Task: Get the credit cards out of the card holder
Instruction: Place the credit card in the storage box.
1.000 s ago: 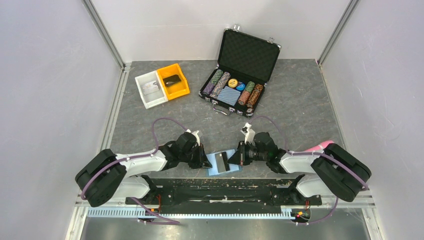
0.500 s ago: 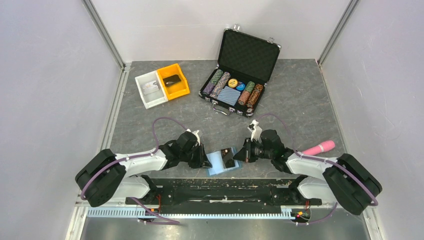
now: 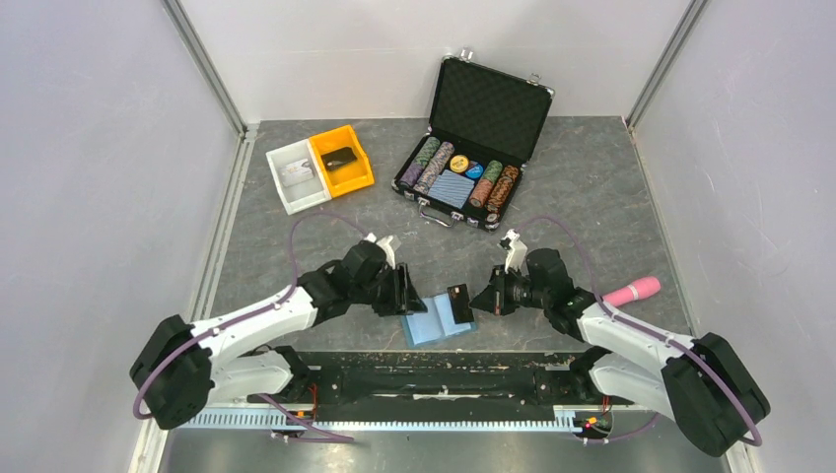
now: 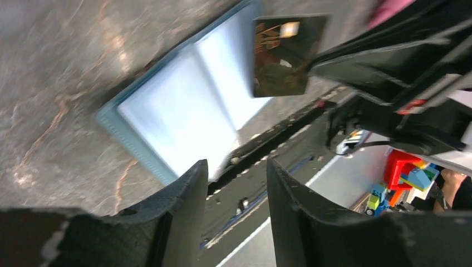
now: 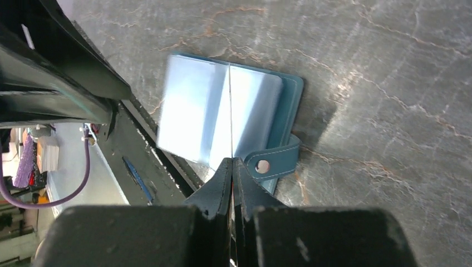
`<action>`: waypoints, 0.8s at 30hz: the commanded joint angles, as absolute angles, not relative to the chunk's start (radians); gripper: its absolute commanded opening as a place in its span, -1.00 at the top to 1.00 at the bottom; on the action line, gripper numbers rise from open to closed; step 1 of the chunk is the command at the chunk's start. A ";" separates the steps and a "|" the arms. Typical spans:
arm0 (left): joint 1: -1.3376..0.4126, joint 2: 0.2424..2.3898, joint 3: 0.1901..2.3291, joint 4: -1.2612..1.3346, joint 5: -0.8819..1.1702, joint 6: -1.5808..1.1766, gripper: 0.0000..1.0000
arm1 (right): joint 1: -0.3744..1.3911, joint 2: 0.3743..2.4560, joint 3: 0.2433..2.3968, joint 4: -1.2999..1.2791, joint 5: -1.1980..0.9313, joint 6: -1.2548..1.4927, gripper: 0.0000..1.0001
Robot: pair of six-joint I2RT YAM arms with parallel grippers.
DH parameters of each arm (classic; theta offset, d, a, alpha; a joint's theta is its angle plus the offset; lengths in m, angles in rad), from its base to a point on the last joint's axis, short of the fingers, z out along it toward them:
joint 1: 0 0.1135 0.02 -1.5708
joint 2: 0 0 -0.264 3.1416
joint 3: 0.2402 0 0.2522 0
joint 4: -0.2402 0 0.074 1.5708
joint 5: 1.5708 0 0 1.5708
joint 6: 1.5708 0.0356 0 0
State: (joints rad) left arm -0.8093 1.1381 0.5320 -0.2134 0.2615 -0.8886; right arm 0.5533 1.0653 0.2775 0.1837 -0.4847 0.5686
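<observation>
The light-blue card holder [image 3: 434, 323] lies open on the table near the front edge, both pocket panels facing up. It also shows in the left wrist view [image 4: 178, 111] and in the right wrist view [image 5: 195, 111]. My right gripper [image 3: 476, 300] is shut on a black credit card [image 3: 457, 298] and holds it clear above the holder's right half. The card faces the left wrist camera [image 4: 281, 55] and shows only as a thin edge [image 5: 230, 117] in the right wrist view. My left gripper [image 3: 408, 300] is open and empty, just off the holder's left edge.
A yellow bin [image 3: 361, 173] holding a black card [image 3: 338, 158] and a white bin [image 3: 288, 193] stand at the back left. An open black poker-chip case [image 3: 493, 103] stands at the back. A pink object [image 3: 631, 291] lies at the right. The black base rail [image 3: 434, 370] runs just in front of the holder.
My right gripper has drawn the black card out of the holder, up and to the right. My left gripper has let go of the holder's left edge and lifted away.
</observation>
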 commanded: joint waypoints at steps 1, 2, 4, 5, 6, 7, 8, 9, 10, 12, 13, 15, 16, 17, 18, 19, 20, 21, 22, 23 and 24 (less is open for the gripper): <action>-0.810 1.079 0.681 -0.324 0.246 -0.773 -0.06 | 0.550 1.024 0.342 0.151 -0.561 0.497 1.00; -0.811 1.080 0.707 -0.344 0.250 -0.749 -0.10 | 0.549 1.017 0.348 0.148 -0.579 0.492 1.00; -0.810 1.088 0.754 -0.385 0.259 -0.699 -0.14 | 0.549 1.005 0.358 0.141 -0.608 0.484 1.00; -0.810 1.091 0.775 -0.399 0.266 -0.681 -0.14 | 0.550 1.000 0.362 0.143 -0.629 0.482 1.00; -0.810 1.091 0.790 -0.412 0.272 -0.661 -0.14 | 0.550 0.997 0.366 0.144 -0.654 0.484 1.00; -0.811 1.090 0.807 -0.423 0.278 -0.646 -0.14 | 0.549 0.993 0.368 0.148 -0.674 0.484 1.00; -0.810 1.088 0.820 -0.432 0.279 -0.627 -0.14 | 0.549 0.988 0.369 0.151 -0.690 0.487 1.00; -0.811 1.087 0.834 -0.440 0.284 -0.610 -0.14 | 0.550 0.977 0.368 0.154 -0.700 0.491 1.00; -0.811 1.086 0.850 -0.447 0.293 -0.586 -0.14 | 0.549 0.968 0.365 0.162 -0.715 0.493 1.00; -0.810 1.097 0.876 -0.467 0.317 -0.543 -0.15 | 0.549 0.955 0.356 0.186 -0.759 0.509 1.00; -0.811 1.111 0.892 -0.476 0.334 -0.527 -0.15 | 0.550 0.951 0.352 0.207 -0.786 0.523 1.00; -0.810 1.140 0.909 -0.476 0.392 -0.487 -0.16 | 0.551 0.942 0.329 0.279 -0.846 0.565 1.00; -0.810 1.157 0.914 -0.476 0.419 -0.476 -0.16 | 0.551 0.935 0.320 0.310 -0.863 0.588 1.00; -0.810 1.169 0.918 -0.476 0.439 -0.464 -0.16 | 0.551 0.930 0.310 0.339 -0.881 0.610 1.00; -0.811 1.184 0.921 -0.476 0.465 -0.453 -0.15 | 0.551 0.925 0.305 0.356 -0.894 0.621 1.00; -0.811 1.194 0.926 -0.474 0.481 -0.449 -0.14 | 0.552 0.923 0.301 0.368 -0.904 0.628 1.00; -0.811 1.199 0.929 -0.473 0.497 -0.443 -0.13 | 0.553 0.923 0.298 0.370 -0.912 0.628 1.00; -0.811 1.201 0.931 -0.466 0.510 -0.440 -0.12 | 0.555 0.923 0.298 0.368 -0.916 0.626 1.00; -0.811 1.201 0.931 -0.457 0.522 -0.440 -0.13 | 0.558 0.922 0.297 0.366 -0.920 0.620 1.00; -0.811 1.200 0.927 -0.443 0.533 -0.441 -0.12 | 0.561 0.924 0.296 0.362 -0.923 0.615 1.00; -0.810 1.202 0.923 -0.429 0.547 -0.443 -0.12 | 0.563 0.926 0.295 0.358 -0.925 0.610 1.00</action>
State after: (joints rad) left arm -0.8093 1.2030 0.8909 -0.4679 0.4408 -0.5205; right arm 0.5537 0.9356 0.3077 0.2977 -0.8642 0.6014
